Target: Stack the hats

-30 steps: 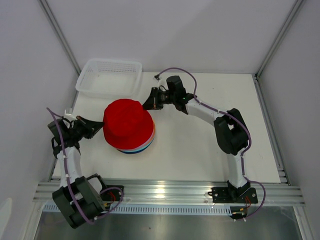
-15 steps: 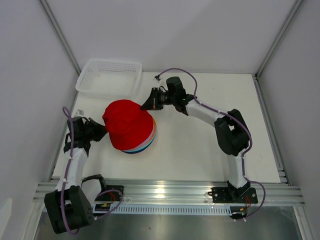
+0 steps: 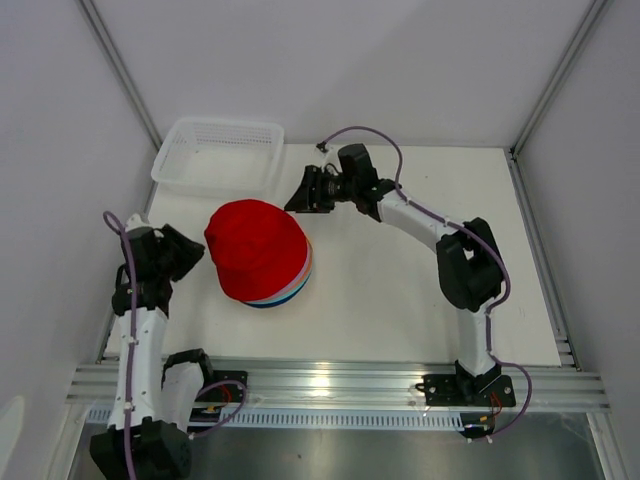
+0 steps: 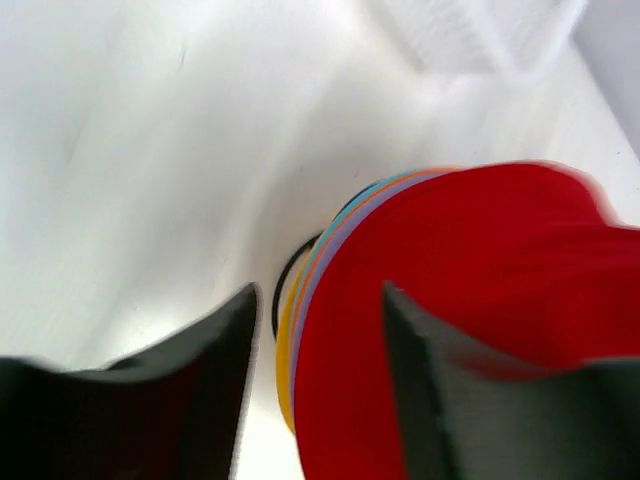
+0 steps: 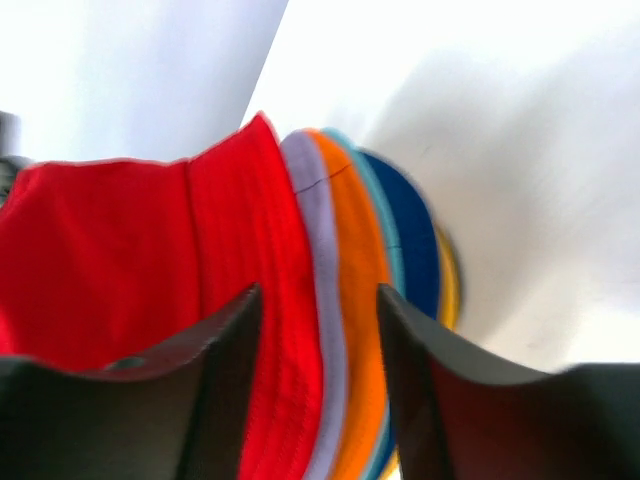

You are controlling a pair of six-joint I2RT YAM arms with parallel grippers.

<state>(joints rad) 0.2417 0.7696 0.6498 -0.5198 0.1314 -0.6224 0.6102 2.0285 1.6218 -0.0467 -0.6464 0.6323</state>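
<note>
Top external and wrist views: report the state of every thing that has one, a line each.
Red hat: on top of the stack, crown up.
Other hats: nested beneath it, only their brim edges showing.
White basket: upright, apart from the stack.
Left gripper: fingers open, at the stack's brims, gripping nothing.
Right gripper: fingers open, beside the stack, gripping nothing.
</note>
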